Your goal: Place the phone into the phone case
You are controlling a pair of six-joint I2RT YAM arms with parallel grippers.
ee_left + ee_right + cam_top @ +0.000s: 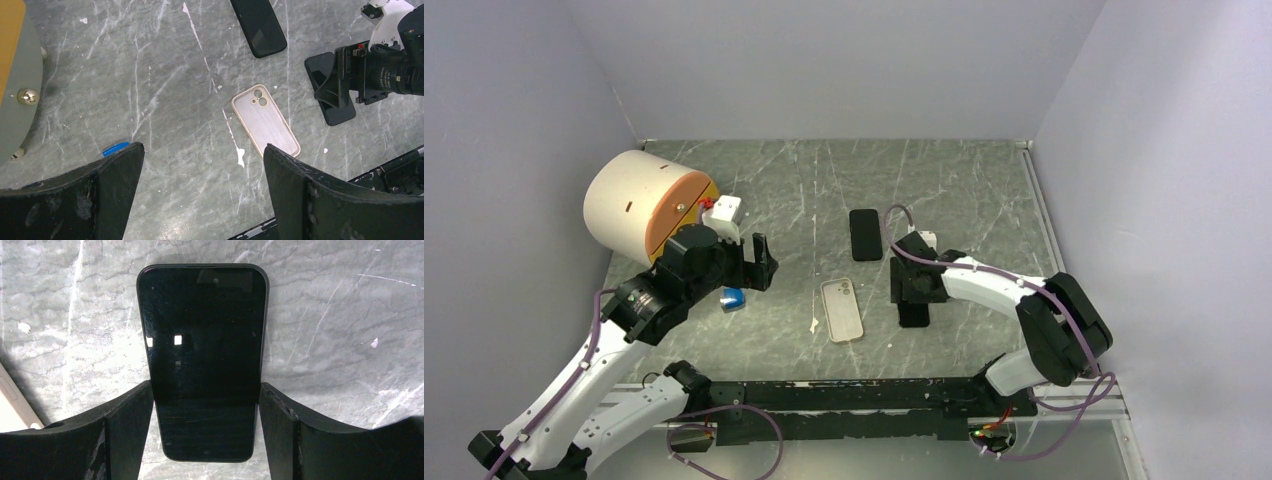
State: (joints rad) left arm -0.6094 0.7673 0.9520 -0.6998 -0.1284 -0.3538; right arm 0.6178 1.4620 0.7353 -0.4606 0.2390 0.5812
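Note:
The phone [202, 340], black with its screen up, lies flat on the grey marbled table. My right gripper [206, 395] straddles its lower half, with a fingertip against each long edge. From above, the right gripper [914, 290] covers most of the phone [914, 318]. The phone case [842, 309] is pale beige and lies open side up just left of it, with its camera cutout at the far end. It also shows in the left wrist view as the phone case [265, 125]. My left gripper [204, 165] hangs open above bare table, left of the case and holding nothing.
A second black phone [865, 234] lies farther back. At the back left sits a big beige and orange cylinder [639, 205]. A small blue object [733, 298] rests under the left arm. A black rail [854, 395] runs along the near edge.

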